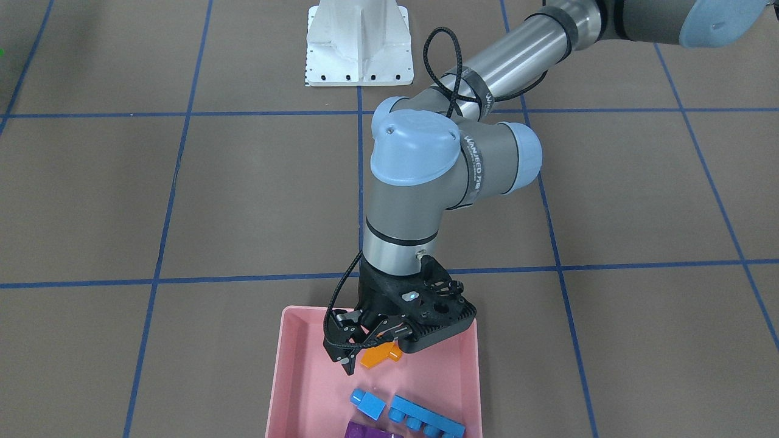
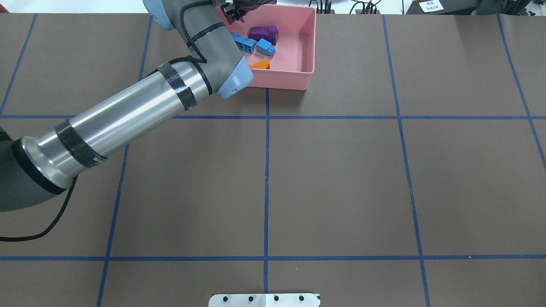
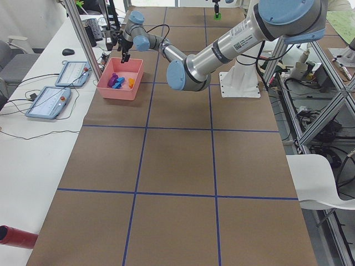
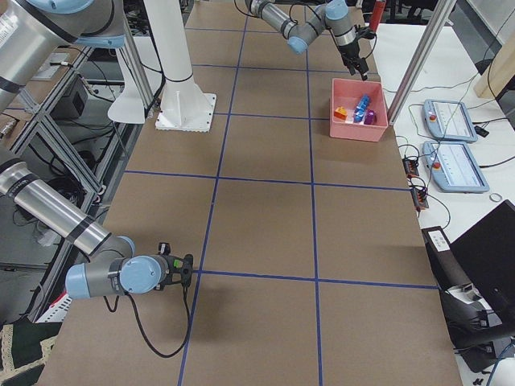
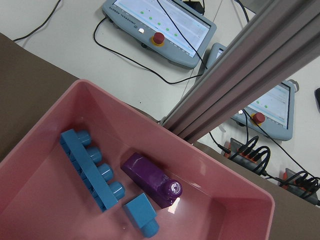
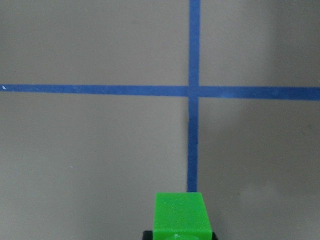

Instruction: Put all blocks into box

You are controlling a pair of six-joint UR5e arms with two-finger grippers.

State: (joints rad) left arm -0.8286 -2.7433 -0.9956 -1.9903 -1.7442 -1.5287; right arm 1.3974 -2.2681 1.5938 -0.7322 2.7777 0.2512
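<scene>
The left arm (image 2: 128, 111) is stretched diagonally across the table (image 2: 341, 179) to its far edge, with the wrist bent down over the pink box (image 1: 298, 389). The left gripper (image 1: 365, 350) is held above the box's floor, its fingers spread apart and nothing caught between them. The right arm (image 4: 48, 217) is folded low near the opposite end of the table, and the right gripper (image 4: 183, 269) is pointed mostly downward just above the surface; the green brick (image 6: 180, 215) is seen pinched at its tip, well apart from the box.

Two arms and one box are counted, and five bricks. Four lie inside the box: one long blue bar (image 1: 426, 418), one purple brick (image 2: 262, 33), one blue cube (image 1: 367, 403) and one orange brick (image 1: 378, 356), the last directly under the open fingers.

A white metal base (image 1: 359, 45) is bolted at the robot's edge. Beyond the box, two control tablets (image 4: 455, 165) are laid on a white bench, partly crossed by an aluminium post (image 5: 250, 75).
</scene>
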